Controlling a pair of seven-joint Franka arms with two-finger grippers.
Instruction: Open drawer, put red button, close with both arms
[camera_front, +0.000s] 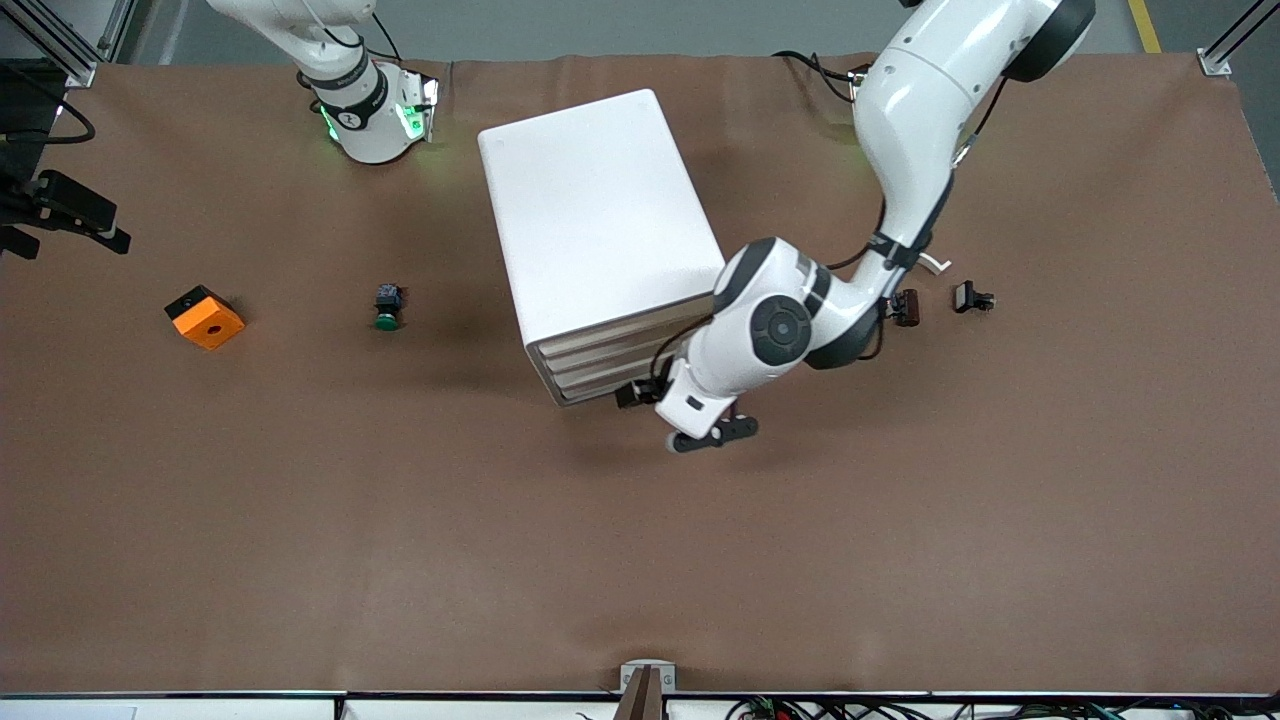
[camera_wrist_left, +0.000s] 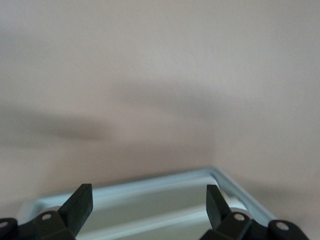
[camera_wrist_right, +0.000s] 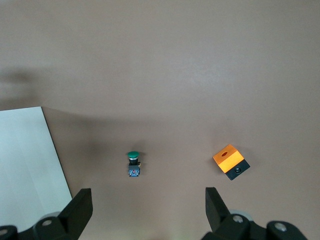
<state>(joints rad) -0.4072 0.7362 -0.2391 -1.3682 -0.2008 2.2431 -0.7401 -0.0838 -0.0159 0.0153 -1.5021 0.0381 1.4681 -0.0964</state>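
The white cabinet (camera_front: 600, 220) stands mid-table, its stacked drawers (camera_front: 590, 365) facing the front camera and looking shut. My left gripper (camera_front: 640, 393) is low at the drawer fronts' corner toward the left arm's end. In the left wrist view it is open (camera_wrist_left: 149, 200), with a white drawer rim (camera_wrist_left: 165, 182) between the fingers, which grip nothing. The red button (camera_front: 907, 307) lies on the table beside the left arm's forearm. My right gripper (camera_wrist_right: 149, 202) is open and empty, high over the table; its fingers show at the left edge of the front view.
A green-capped button (camera_front: 388, 307) and an orange block (camera_front: 205, 317) lie toward the right arm's end; both show in the right wrist view, the button (camera_wrist_right: 133, 162) and the block (camera_wrist_right: 231, 161). A small black part (camera_front: 972, 297) lies beside the red button.
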